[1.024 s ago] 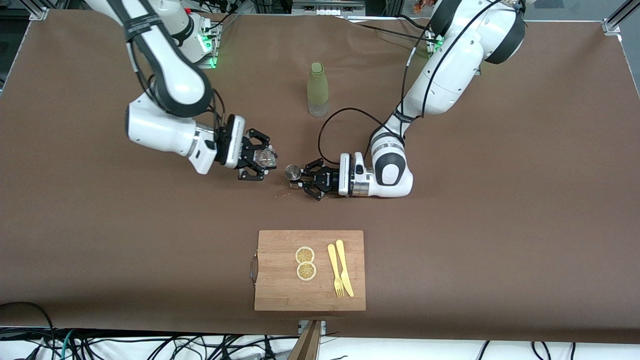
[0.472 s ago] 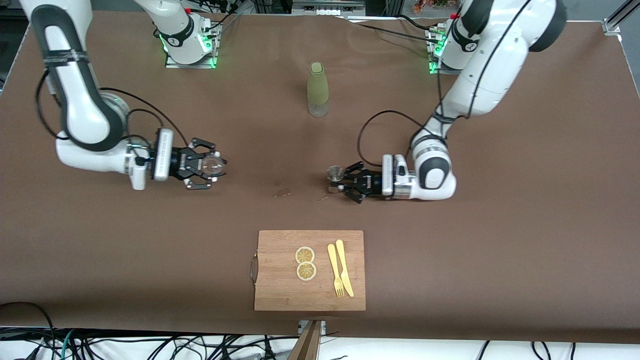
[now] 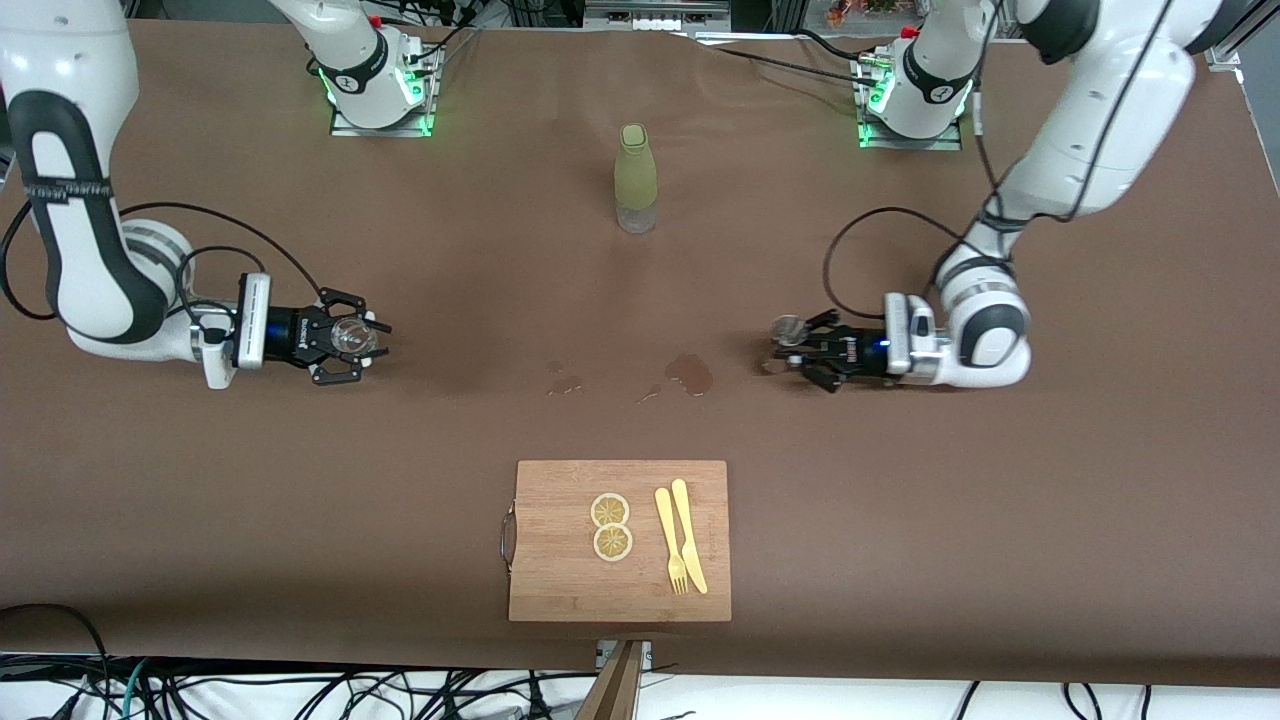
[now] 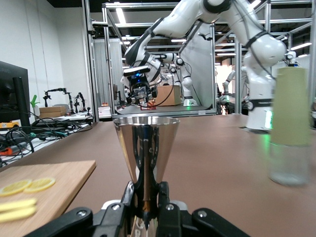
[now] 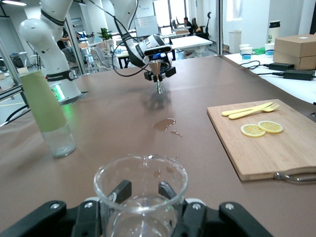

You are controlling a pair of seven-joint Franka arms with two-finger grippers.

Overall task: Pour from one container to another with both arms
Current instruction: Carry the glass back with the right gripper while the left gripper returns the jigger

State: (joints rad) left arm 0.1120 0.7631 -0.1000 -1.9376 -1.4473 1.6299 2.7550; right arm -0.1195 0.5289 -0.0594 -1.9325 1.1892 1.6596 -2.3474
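Brown covers the whole worktop (image 3: 1000,500), on which two white arms reach out low from bases at the edge farthest from the front camera, their claws well apart at opposite ends. A wooden cutting board (image 3: 560,560) lies at the edge nearest the front camera, carrying two lemon slices (image 3: 611,526) and a yellow fork (image 3: 669,538) and knife (image 3: 689,534) side by side. An olive-green bottle (image 3: 635,178) stands upright, farther from the front camera than the board, midway between the bases. The right claw (image 3: 352,338) is over the right arm's end of the worktop, clamped narrow on the glass tumbler (image 3: 349,336), which the right wrist view shows upright between the fingers (image 5: 120,190), mouth up (image 5: 140,185). The left claw (image 3: 797,349) is low over the left arm's end, closed tight on the silver jigger (image 3: 788,331); the left wrist view shows its fingers (image 4: 130,190) pinching the jigger's narrow waist, its upper cone (image 4: 146,143) upright. A small wet puddle (image 3: 689,372) and a few drops (image 3: 562,383) darken the worktop between the claws, farther from the front camera than the board.
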